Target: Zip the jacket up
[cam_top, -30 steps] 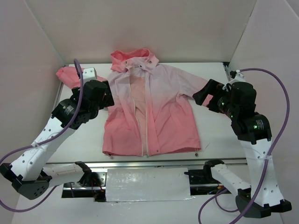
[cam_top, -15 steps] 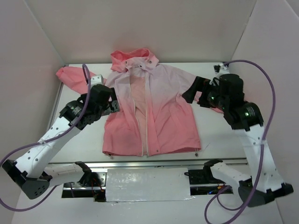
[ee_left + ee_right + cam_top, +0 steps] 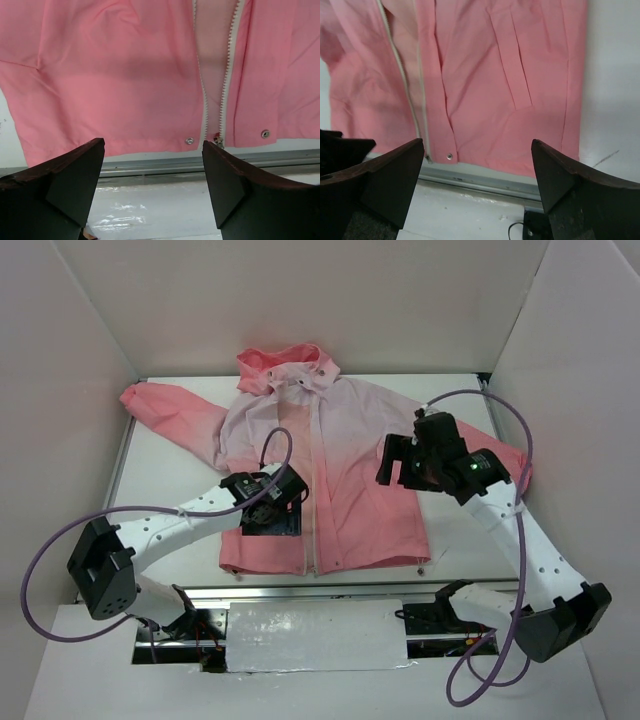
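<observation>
A white worktop (image 3: 160, 470), boxed in by plain pale walls (image 3: 300, 300), carries a thin hooded jacket (image 3: 350, 490), pale pink at the chest and coral pink at the hem, sleeves and hood. The jacket lies flat on its back with the hood toward the far wall, the sleeves spread to either side and the hem along the near edge. Its white zipper (image 3: 312, 520) stands undone, and the two front panels part in a narrow V over the lining.

The left claw (image 3: 272, 518) hangs over the lower part of the left front panel, just beside the zipper. Its wrist view shows the zipper slider (image 3: 218, 141) at the very bottom of the tooth rows, between two small metal snaps (image 3: 189, 141) on the hem. The right claw (image 3: 392, 462) hovers over the right front panel, higher up, near the armpit. Its wrist view looks down on a slanted pocket seam (image 3: 512, 70).

A grey metal rail (image 3: 200, 162) runs along the worktop's near edge, just below the hem. Bare white surface shows right of the jacket's side seam. The left sleeve reaches close to the left wall, and the right sleeve passes under the right arm.

Both claws stand wide apart with nothing between the fingers, and neither grips the cloth.
</observation>
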You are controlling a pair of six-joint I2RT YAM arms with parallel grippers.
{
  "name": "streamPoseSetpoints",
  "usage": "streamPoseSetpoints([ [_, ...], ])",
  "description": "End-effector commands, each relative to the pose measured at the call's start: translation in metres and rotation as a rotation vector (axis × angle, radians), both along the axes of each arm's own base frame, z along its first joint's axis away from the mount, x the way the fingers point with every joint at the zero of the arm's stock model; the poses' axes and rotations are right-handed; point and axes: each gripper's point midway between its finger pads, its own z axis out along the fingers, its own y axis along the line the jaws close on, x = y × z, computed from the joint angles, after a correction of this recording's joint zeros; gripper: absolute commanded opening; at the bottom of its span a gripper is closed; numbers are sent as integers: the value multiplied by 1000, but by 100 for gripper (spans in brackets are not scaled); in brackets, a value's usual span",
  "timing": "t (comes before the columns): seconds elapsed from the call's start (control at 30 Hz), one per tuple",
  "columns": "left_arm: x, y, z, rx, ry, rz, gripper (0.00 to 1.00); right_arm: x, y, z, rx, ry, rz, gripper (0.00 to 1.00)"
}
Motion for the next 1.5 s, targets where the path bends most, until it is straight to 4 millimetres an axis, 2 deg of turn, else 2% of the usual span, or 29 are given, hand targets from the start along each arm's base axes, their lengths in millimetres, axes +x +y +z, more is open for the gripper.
streamPoseSetpoints([
  [0.0, 3, -15, 9, -71, -13, 23, 92, 3, 14, -16, 12, -12, 14, 94],
  [0.03, 4, -14, 12, -77, -21, 31, 92, 0, 22, -23, 17, 5, 32, 93],
  [0.07, 5, -15, 14, -84, -32, 50, 92, -10, 37, -39, 21, 52, 68, 92],
  [0.1, 5, -13, 17, -83, -37, 59, 92, -14, 50, -46, 33, 64, 98, 91],
  [0.13, 6, -11, 19, -81, -45, 71, 92, -21, 61, -64, 25, 110, 118, 90],
  [0.17, 8, -8, 22, -77, -60, 94, 92, -36, 83, -71, 40, 137, 163, 89],
  [0.2, 9, -7, 24, -79, -69, 100, 93, -39, 97, -76, 56, 139, 181, 89],
  [0.27, 11, -6, 35, -111, -106, 106, 93, -51, 115, -103, 55, 215, 184, 88],
  [0.3, 11, -6, 41, -135, -125, 106, 94, -57, 129, -109, 63, 218, 210, 87],
  [0.43, 12, -6, 56, -199, -165, 105, 95, -66, 152, -144, 26, 301, 202, 83],
  [0.6, 7, -1, 60, -229, -173, 95, 96, -72, 160, -175, -43, 347, 190, 82],
  [0.63, 6, 1, 57, -224, -169, 92, 96, -77, 160, -186, -66, 372, 196, 81],
  [0.7, 4, 2, 60, -236, -175, 86, 97, -79, 161, -195, -78, 393, 185, 77],
  [0.87, 3, 7, 66, -239, -192, 78, 98, -80, 159, -204, -95, 408, 151, 69],
  [1.17, 4, 8, 65, -228, -187, 39, 99, -92, 152, -233, -162, 472, 117, 61],
  [1.23, 4, 8, 66, -228, -190, 32, 99, -94, 153, -234, -166, 469, 119, 51],
  [1.27, 5, 9, 66, -226, -191, 32, 99, -94, 152, -234, -168, 463, 112, 41],
  [1.4, 5, 9, 63, -231, -186, 27, 99, -91, 157, -226, -158, 440, 107, 21],
  [1.47, 5, 8, 61, -239, -182, 24, 99, -89, 159, -219, -143, 422, 106, 3],
])
